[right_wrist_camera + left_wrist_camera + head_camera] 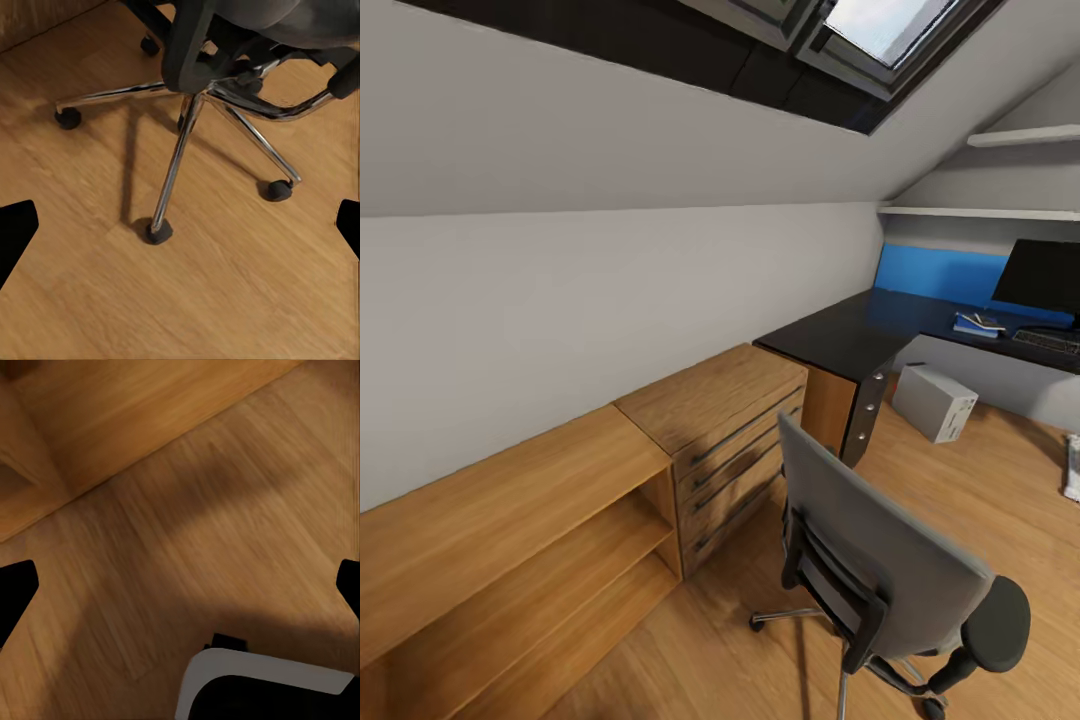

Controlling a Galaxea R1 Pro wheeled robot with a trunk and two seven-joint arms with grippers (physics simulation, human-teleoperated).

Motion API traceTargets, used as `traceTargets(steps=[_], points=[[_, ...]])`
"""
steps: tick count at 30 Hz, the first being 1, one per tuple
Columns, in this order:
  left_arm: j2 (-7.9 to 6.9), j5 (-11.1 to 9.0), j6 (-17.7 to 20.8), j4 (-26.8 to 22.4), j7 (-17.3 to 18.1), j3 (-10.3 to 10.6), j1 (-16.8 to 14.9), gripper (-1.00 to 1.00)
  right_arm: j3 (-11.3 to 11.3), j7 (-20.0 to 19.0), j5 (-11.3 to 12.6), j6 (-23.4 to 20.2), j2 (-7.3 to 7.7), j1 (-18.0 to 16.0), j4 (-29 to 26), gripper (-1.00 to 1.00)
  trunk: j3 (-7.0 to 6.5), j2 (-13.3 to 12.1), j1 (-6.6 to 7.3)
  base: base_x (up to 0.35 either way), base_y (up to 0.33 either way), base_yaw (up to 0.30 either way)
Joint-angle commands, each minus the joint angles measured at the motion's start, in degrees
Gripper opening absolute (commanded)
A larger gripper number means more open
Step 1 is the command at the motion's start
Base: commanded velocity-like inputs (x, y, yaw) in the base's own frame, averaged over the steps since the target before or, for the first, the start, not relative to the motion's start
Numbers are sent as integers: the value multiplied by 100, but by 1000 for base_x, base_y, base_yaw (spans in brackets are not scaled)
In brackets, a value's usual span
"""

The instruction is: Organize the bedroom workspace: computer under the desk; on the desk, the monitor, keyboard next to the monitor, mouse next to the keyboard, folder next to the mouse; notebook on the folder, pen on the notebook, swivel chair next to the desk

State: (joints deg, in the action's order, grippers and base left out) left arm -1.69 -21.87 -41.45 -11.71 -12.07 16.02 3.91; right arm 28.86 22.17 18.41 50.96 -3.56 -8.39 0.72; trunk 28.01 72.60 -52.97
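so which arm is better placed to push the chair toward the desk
Right, probably: the right wrist view looks straight at the chair and its chrome base, while the left wrist view faces bare floor beside the wooden shelf.

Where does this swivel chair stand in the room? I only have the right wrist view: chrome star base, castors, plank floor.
Observer: In the head view the swivel chair stands apart from the desk, backrest toward the camera, beside a wooden dresser.
Reviewer: Is the folder on the desk?
Observer: Yes, a blue folder lies on the black desk top, to the left of the keyboard.
Reviewer: And the computer?
Observer: The computer stands on the floor by the desk's inner corner.
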Motion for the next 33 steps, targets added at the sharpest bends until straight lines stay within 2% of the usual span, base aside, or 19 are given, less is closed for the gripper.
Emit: traceTargets(steps=[1,15,25,33], points=[[-5,-37,-4,-16,-32,50,4,100,49,33,22,10,-3,-5,8,100,5,3,-4,321,0,-290],[-7,-37,-4,-17,-32,51,4,100,49,33,22,10,2,-5,8,100,5,3,-4,294,0,-290],[-7,-37,-4,-16,-32,50,4,100,49,33,22,10,4,-5,8,100,5,3,-4,34,17,-290],[-7,-37,-4,-16,-32,51,4,100,49,33,22,10,4,-5,8,100,5,3,-4,-73,238,-291]])
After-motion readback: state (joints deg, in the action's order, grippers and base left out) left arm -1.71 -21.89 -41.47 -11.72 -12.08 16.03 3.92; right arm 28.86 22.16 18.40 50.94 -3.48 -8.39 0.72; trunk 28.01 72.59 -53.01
